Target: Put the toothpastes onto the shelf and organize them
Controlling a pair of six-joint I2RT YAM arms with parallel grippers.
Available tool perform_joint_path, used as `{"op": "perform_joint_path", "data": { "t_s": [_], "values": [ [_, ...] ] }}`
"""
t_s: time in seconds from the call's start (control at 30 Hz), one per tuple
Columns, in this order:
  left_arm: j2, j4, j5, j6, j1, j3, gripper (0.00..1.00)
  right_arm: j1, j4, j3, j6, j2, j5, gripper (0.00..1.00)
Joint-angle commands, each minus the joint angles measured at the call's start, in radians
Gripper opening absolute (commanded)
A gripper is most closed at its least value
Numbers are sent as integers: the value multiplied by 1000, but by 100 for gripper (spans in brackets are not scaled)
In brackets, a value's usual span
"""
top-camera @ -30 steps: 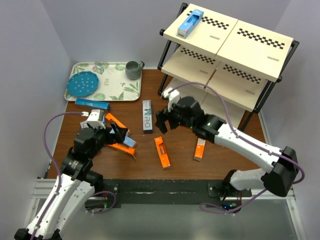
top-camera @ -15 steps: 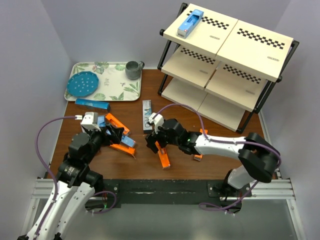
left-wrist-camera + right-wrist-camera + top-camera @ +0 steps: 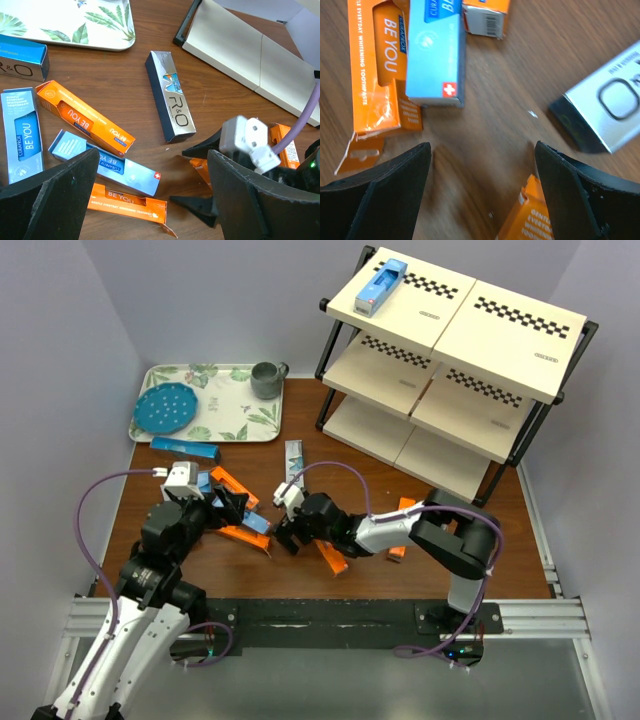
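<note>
In the overhead view a leaf-printed tray (image 3: 232, 410) sits at ten o'clock on the brown surface (image 3: 300, 410). It carries a blue plate (image 3: 166, 408) and a grey mug (image 3: 266, 380), and a blue box (image 3: 185, 448) lies just beside its near edge. At about eight o'clock the left tool (image 3: 232, 508) hangs over a loose cluster of toothpastes, its jaws spread wide and nothing between them. Its wrist camera shows the cluster: a pale blue box (image 3: 22, 135) at nine o'clock, a long orange box (image 3: 85, 117) slanting beside it, a second pale blue box (image 3: 105, 170) just below that, and a flapped orange box (image 3: 127, 202) at six o'clock. A silver box (image 3: 170, 102) lies a little apart toward one o'clock. Near the middle of the surface the right tool (image 3: 287, 538) sits low, released and empty. Its own camera shows bare wood between the fingers (image 3: 385, 190), with the end of a pale blue box at eleven o'clock and the silver box's dark end at two o'clock. A short orange box (image 3: 332, 558) lies at the tool's four o'clock, partly under the arm, and a far orange box (image 3: 398, 551) shows behind the arm farther right. The shelf (image 3: 450, 350) stands at two o'clock, with one shelved blue box (image 3: 380, 287) lying on the left board of its top tier.
</note>
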Motion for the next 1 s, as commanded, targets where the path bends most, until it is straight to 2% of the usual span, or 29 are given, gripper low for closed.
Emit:
{"op": "perform_joint_path", "data": {
  "t_s": [0.0,0.4,0.6,0.97],
  "values": [
    [4,39,-18,4,-6,-1,94,36,115,50,-30,57,87,89],
    [17,35,-22,4,-6,-1,94,122,129,159,-42,164,85,90],
    [21,35,-20,5,-6,1,94,122,169,176,-7,201,168,89],
    [38,35,-11,7,-6,1,94,117,282,139,65,278,145,67]
  ]
}}
